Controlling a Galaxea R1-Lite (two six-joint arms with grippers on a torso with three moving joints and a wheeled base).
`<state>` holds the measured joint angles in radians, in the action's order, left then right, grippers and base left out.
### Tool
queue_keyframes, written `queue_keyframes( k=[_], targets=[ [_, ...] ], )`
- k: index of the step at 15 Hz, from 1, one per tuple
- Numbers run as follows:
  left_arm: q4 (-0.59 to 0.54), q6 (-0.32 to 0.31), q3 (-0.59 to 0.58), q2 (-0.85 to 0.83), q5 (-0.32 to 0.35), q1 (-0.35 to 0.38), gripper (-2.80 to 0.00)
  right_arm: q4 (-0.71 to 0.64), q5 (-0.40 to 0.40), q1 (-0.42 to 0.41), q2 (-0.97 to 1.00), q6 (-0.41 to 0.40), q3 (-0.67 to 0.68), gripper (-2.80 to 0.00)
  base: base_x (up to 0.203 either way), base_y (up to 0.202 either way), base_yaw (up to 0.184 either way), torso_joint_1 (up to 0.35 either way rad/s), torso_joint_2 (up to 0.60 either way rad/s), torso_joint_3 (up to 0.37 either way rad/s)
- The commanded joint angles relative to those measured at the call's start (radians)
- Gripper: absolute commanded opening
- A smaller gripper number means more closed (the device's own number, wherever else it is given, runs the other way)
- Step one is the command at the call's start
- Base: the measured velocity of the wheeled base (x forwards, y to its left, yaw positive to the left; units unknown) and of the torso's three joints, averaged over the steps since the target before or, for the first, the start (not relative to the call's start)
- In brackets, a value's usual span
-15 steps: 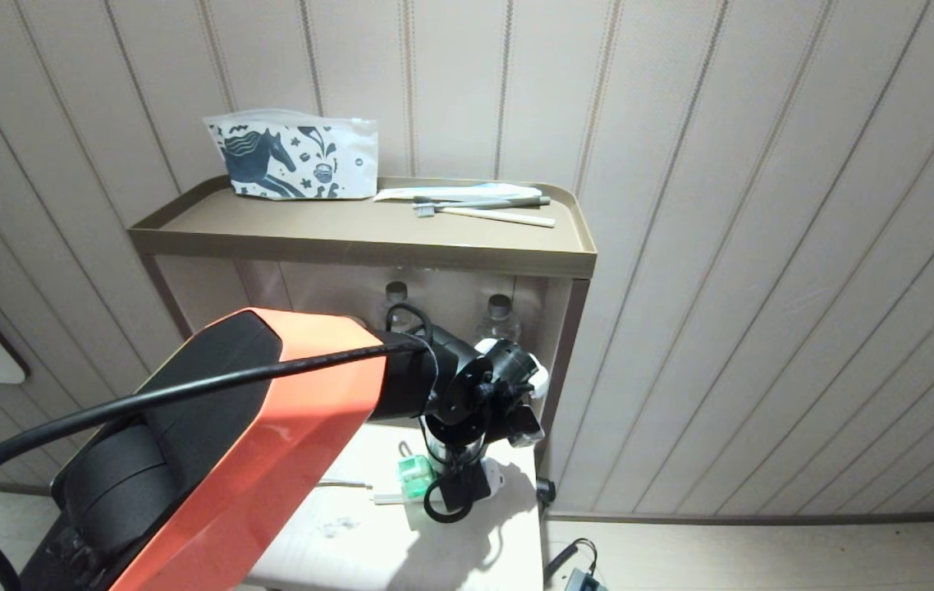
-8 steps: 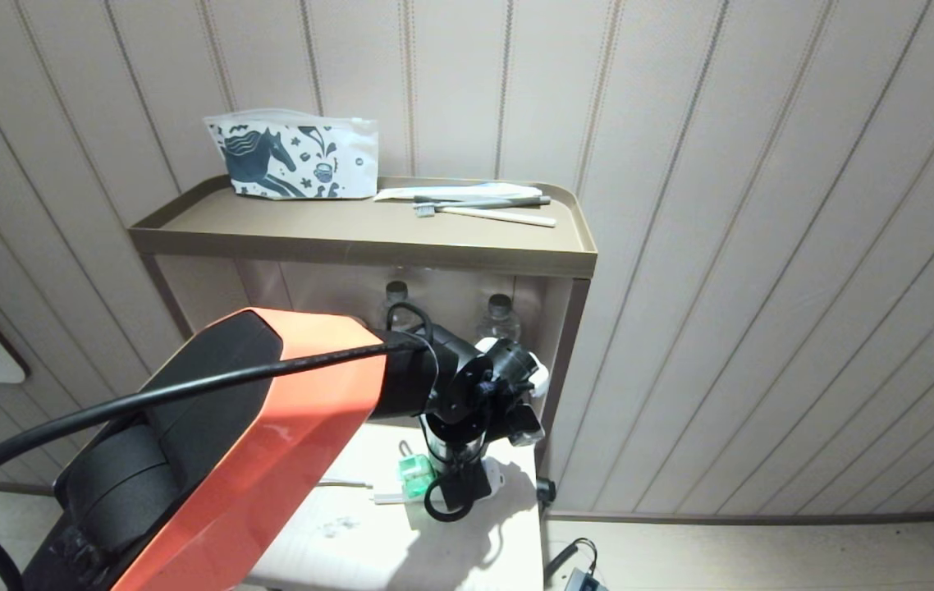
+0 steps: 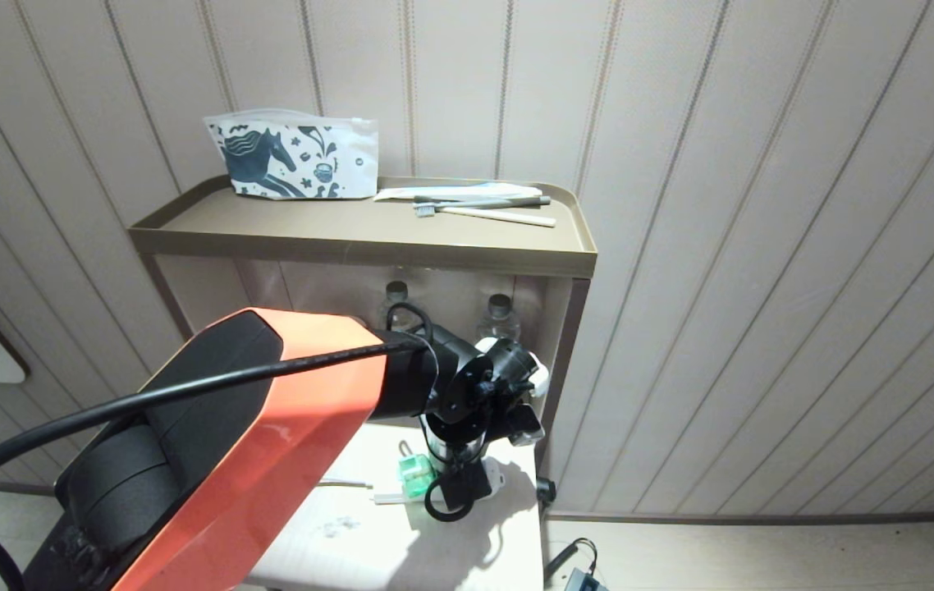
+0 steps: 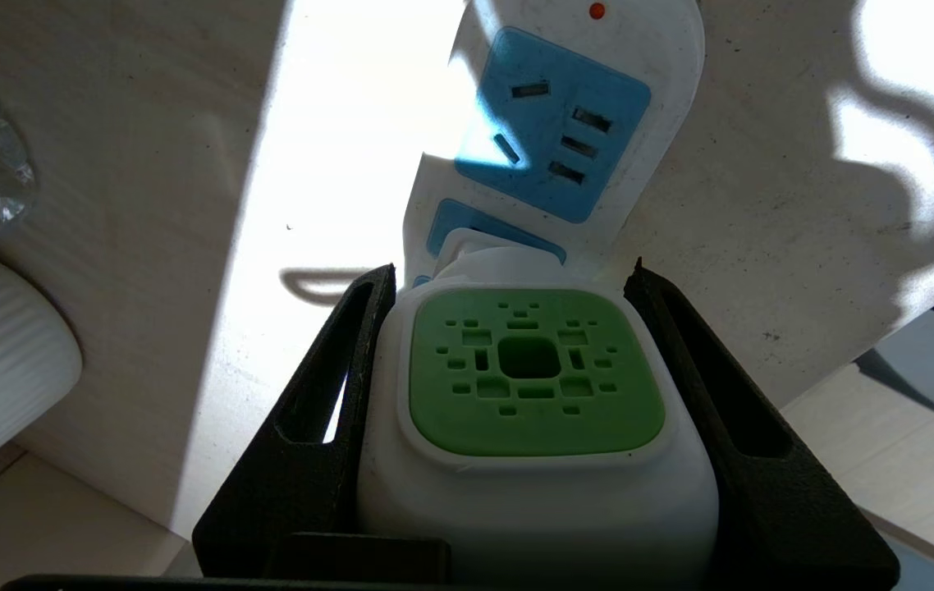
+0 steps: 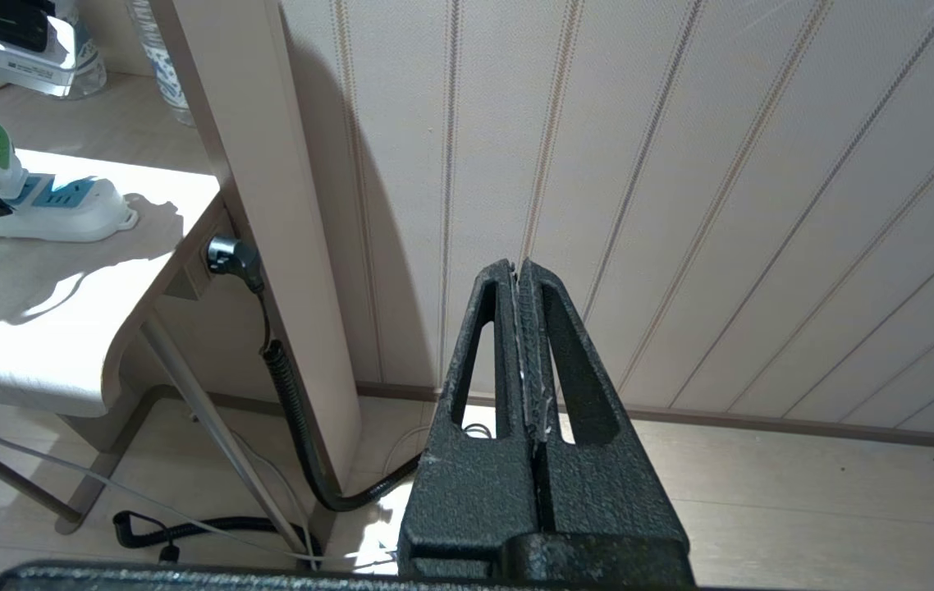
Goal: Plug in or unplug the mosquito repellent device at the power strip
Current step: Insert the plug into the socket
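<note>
Shelf unit (image 3: 368, 238): brown, against the panelled wall at 12 o'clock in the head view; pouch and toothbrushes on top, two water bottles (image 3: 500, 316) behind the arm.
Desk (image 3: 401, 542): pale lower surface at 6 o'clock, sunlit, carrying the strip.
Left arm (image 3: 270, 427): orange and black, reaching from 7 o'clock toward centre, wrist bent so the end effector points down onto the strip.
Strip (image 4: 565, 123): white bar lying flat on the desk; blue socket faces, one free socket and a red light beyond the device.
Device (image 4: 537, 382): white body with green vented top, sitting on the strip near its end; it looks seated in a socket, though the pins are hidden. In the head view a green block shows at 6 o'clock, under the wrist.
Left end effector (image 4: 516, 386): clenched on the device, one black finger (image 4: 327, 410) flat against each side.
Right end effector (image 5: 526, 345): clenched empty, parked off to the side, aimed at wall and floor.
Step in hand: likely the pull or the final seating, I cannot tell which.
Doing it well: move straight along the pin axis, no rocking; hold firm, since the light strip may lift along with the device.
</note>
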<state>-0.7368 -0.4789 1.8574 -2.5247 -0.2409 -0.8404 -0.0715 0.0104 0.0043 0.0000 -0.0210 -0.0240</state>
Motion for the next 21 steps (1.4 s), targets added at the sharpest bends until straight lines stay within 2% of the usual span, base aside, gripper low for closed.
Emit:
queue_keyframes(
  k=[1,2,12,16,21],
  targets=[
    [-0.001,-0.003,0.002,-0.005,-0.002,0.000,-2.80,-0.001,0.000,0.000,0.000,-0.001,-0.001,-2.80,0.000,0.000,0.000,0.000,0.00,0.000],
    [-0.003,-0.002,0.002,-0.006,-0.002,0.000,0.00,-0.001,0.000,0.000,0.000,-0.001,-0.001,-2.80,0.000,0.000,0.000,0.000,0.00,0.000],
    [-0.003,0.026,0.029,-0.009,-0.002,0.011,0.00,-0.001,0.000,0.000,0.000,-0.001,-0.001,-2.80,0.000,0.000,0.000,0.000,0.00,0.000],
    [-0.001,0.028,0.032,-0.004,-0.002,0.046,0.00,-0.001,0.000,0.000,0.000,-0.001,-0.001,-2.80,0.000,0.000,0.000,0.000,0.00,0.000],
    [-0.003,0.028,0.031,-0.005,-0.002,0.055,0.00,-0.001,0.000,0.000,0.000,-0.001,-0.001,-2.80,0.000,0.000,0.000,0.000,0.00,0.000]
  ],
)
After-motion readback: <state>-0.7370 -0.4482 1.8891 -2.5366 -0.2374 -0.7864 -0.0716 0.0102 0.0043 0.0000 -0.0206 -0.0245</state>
